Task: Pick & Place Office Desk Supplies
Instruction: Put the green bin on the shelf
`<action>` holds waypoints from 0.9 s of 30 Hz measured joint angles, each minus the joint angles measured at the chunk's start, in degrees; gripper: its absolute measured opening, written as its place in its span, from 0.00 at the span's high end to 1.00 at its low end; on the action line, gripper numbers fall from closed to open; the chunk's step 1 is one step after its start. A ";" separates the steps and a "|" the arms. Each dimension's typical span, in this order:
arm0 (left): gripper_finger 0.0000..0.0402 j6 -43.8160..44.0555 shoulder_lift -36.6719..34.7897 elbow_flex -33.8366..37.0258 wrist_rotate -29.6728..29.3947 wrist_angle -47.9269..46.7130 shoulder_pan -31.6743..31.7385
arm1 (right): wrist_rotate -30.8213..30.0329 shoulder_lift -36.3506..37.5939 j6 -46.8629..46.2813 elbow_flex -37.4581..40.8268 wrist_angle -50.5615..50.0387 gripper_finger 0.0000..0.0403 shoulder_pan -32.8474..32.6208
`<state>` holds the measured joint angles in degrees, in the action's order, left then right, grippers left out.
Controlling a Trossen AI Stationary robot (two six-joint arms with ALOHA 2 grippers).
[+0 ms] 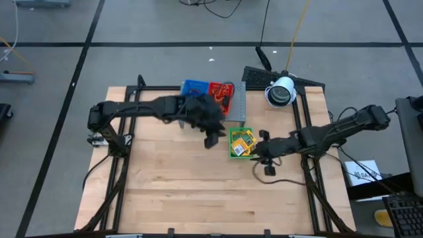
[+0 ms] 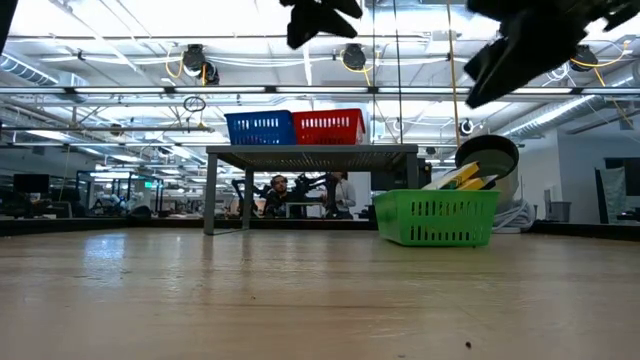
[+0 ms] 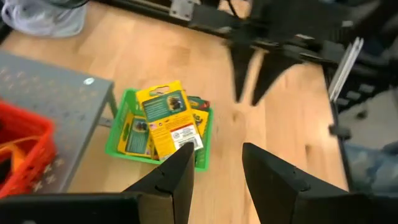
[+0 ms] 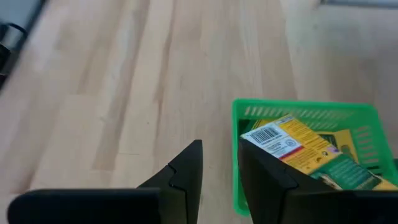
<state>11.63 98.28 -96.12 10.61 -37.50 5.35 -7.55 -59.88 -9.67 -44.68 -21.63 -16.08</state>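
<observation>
In the high view the small green plastic basket-style tray sits on the pale wooden table right of centre in the frame. It holds the yellow-and-green rectangular card packets, stacked and tilted so that they stick up above the rim. In the low view the same packets poke out of the green tray at the right of the frame.

The left gripper hangs over the table just left of the green tray, at the end of the dark arm that comes in from the frame's left. In its own wrist view its two dark fingers stand apart with bare table between them and nothing held; the packets lie beyond the fingertips, toward the upper left of that frame.

The right gripper sits just right of the green tray, close to its rim. Its wrist view shows the fingers parted by a narrow gap with nothing in it; the green tray with the packets fills the lower right of that frame, just beside one fingertip.

Behind, in the upper middle of the high view, a grey perforated metal shelf carries a small blue plastic tray and a small red plastic tray holding something orange and something black.
</observation>
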 joint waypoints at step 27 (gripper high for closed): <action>0.64 -2.30 -0.02 0.00 -6.27 -9.60 -6.80 | 0.04 -21.90 -0.12 -6.39 -6.94 0.77 6.75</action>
<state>9.33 98.26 -96.12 4.34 -47.10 -1.45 -7.51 -81.78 -9.79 -51.07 -28.57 -9.33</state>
